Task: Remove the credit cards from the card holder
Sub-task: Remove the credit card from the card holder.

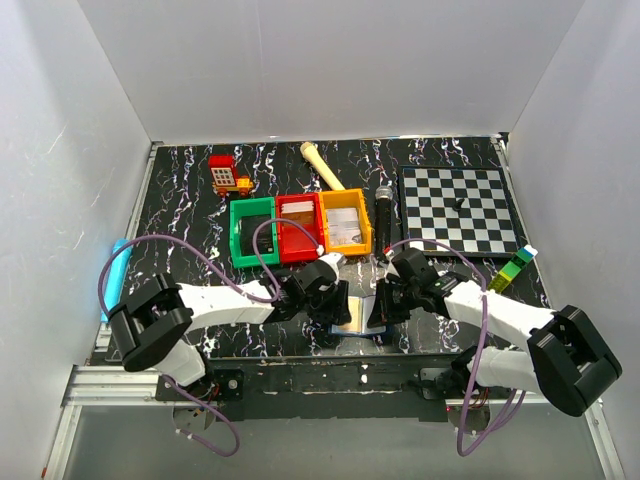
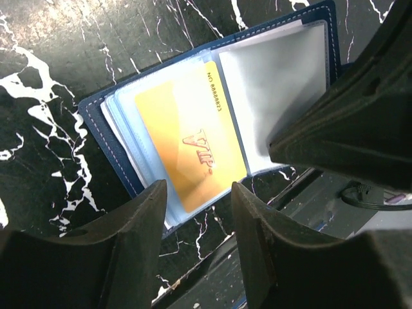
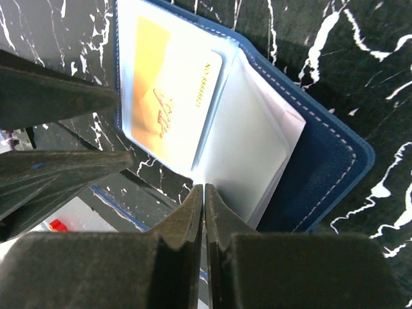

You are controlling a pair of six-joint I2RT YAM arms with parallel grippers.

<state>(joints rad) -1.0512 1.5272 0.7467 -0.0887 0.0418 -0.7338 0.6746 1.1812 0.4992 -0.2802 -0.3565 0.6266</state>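
The navy-blue card holder (image 1: 358, 312) lies open at the table's front edge, between my two grippers. Its clear sleeves fan out, and a yellow "VIP" credit card (image 2: 190, 145) sits inside one of them. My left gripper (image 2: 196, 193) is open just above the near end of that card's sleeve, touching nothing. My right gripper (image 3: 204, 188) is shut, its tips pinching the edge of an empty clear sleeve (image 3: 244, 148) of the card holder (image 3: 322, 167). The yellow card (image 3: 170, 103) lies left of that sleeve.
Green (image 1: 252, 232), red (image 1: 299, 227) and orange (image 1: 347, 221) bins stand behind the arms. A black microphone (image 1: 383, 215), a chessboard (image 1: 458, 208), a red toy (image 1: 228, 174), a wooden stick (image 1: 322, 165) and a green brick stack (image 1: 515, 268) lie around.
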